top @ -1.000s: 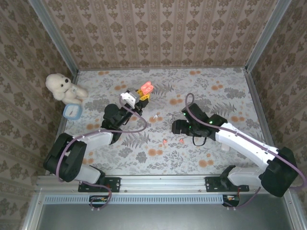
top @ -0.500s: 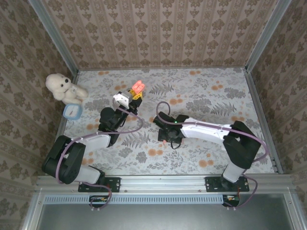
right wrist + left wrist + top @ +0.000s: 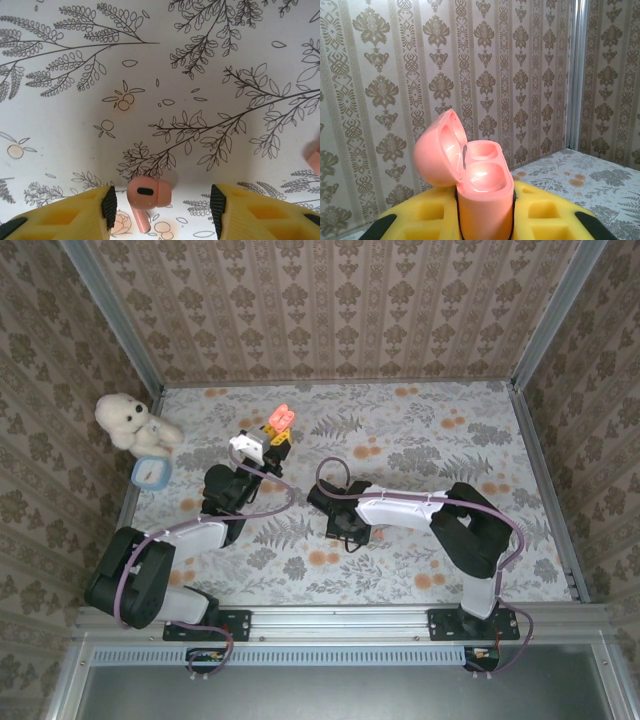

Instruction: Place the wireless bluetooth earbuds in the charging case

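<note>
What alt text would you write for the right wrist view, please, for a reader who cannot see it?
A small orange-pink earbud lies on the leaf-printed table between the two yellow fingers of the right hand, which stand open on either side without touching it. Another pink piece is cut off at the right edge.

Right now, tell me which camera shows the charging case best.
Left wrist: the charging case stands close up, lid open, wells visible, clamped in the left gripper. Top external shows it as a pink speck at that gripper's tip. The right wrist camera faces an earbud.
</note>
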{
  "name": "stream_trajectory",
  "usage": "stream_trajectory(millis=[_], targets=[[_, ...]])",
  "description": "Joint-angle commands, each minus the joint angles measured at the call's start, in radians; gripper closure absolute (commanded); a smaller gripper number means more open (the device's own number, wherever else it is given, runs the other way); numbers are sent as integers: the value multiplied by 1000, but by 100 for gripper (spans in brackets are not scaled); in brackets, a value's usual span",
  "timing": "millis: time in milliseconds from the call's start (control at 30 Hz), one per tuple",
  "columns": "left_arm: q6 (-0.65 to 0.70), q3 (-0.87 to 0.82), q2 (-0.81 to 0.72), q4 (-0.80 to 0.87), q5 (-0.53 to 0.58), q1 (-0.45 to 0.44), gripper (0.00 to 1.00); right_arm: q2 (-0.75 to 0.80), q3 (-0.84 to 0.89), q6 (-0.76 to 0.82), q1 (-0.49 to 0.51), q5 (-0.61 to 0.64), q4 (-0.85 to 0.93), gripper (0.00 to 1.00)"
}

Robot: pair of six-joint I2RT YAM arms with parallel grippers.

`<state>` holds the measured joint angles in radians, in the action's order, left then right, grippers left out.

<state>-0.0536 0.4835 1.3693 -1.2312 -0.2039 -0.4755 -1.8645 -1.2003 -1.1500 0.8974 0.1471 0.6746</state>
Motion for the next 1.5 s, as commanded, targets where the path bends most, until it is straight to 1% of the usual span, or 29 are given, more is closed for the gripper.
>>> stream_trajectory(millis=[0, 200, 333, 633, 800, 1000, 1133, 1467], targets=[[-25, -11, -27, -55, 2, 5, 100, -27, -37, -33, 6, 17, 27, 46], [-25, -17, -27, -56, 4, 6, 100, -61, -69, -30, 5, 17, 38, 49], [-25, -14, -26, -56, 6, 6, 100, -74, -76, -31, 6, 11, 36, 54], [-33, -9, -15, -57, 2, 6, 100, -71, -60, -36, 9, -3, 30, 56], [-39, -8, -15, -58, 1, 6, 100, -68, -48, -39, 15, -7, 19, 64], [-43, -8, -17, -57, -2, 7, 100, -62, -39, -41, 20, -5, 10, 71], [-49, -7, -19, -57, -4, 6, 100, -44, -23, -44, 23, 4, -5, 75], [-54, 0, -27, -55, -34, 6, 100, 112, 65, -45, 25, 106, -93, 75]])
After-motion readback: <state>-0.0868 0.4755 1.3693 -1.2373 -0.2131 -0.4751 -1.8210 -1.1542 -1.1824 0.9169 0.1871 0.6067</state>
